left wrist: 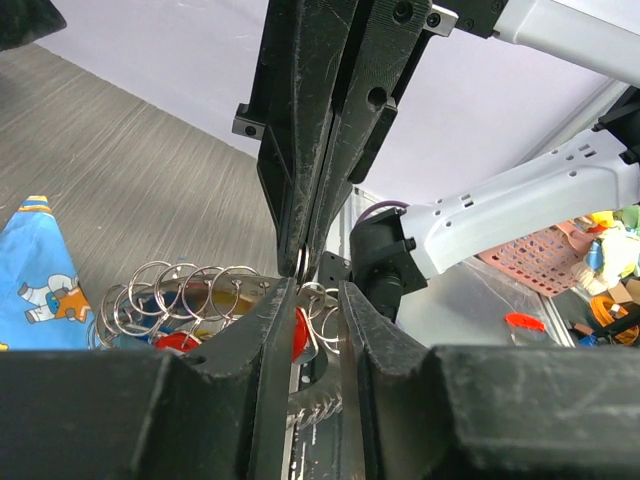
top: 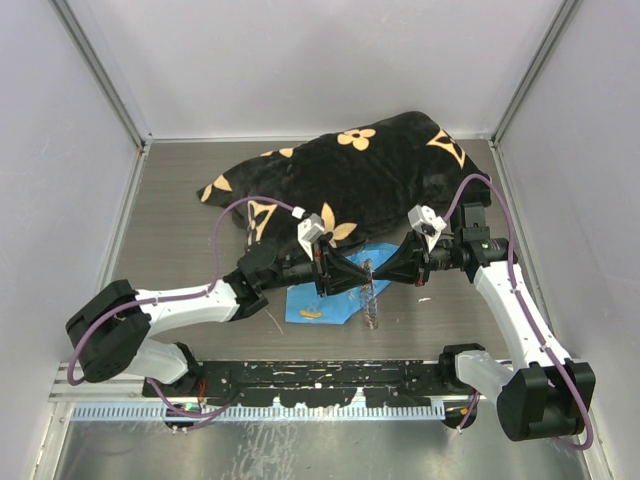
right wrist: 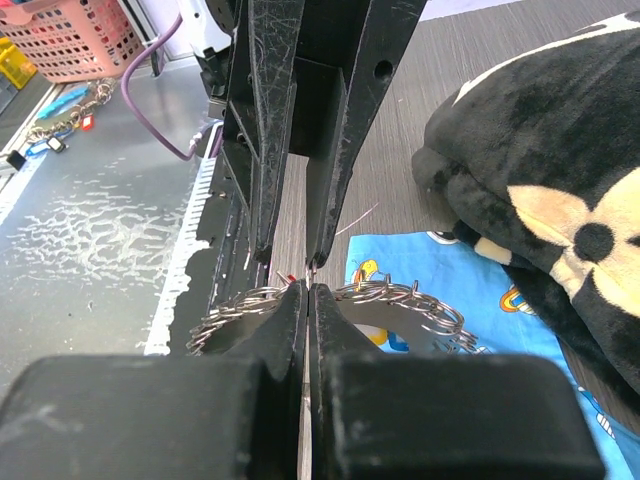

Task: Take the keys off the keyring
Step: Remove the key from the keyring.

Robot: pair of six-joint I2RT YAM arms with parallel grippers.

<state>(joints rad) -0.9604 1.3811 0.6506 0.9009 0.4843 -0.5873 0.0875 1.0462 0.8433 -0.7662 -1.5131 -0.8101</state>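
The keyring (top: 370, 300), a silvery loop of many small rings, hangs between both grippers above the blue cloth (top: 310, 300). My right gripper (top: 377, 268) is shut on the keyring; in the right wrist view its closed tips (right wrist: 308, 290) pinch the loop (right wrist: 420, 300), which spreads to both sides. My left gripper (top: 360, 270) faces it tip to tip with its jaws apart (left wrist: 315, 285). A red key head (left wrist: 300, 330) sits between the left fingers, with another red head (left wrist: 175, 342) lower left under the rings (left wrist: 180, 290). A small orange-yellow shape is printed on the cloth.
A black plush blanket with beige flowers (top: 360, 170) lies just behind the grippers. A black rail (top: 320, 378) runs along the near edge. White walls close in the left, right and back. A pink basket (right wrist: 70, 35) stands off the table.
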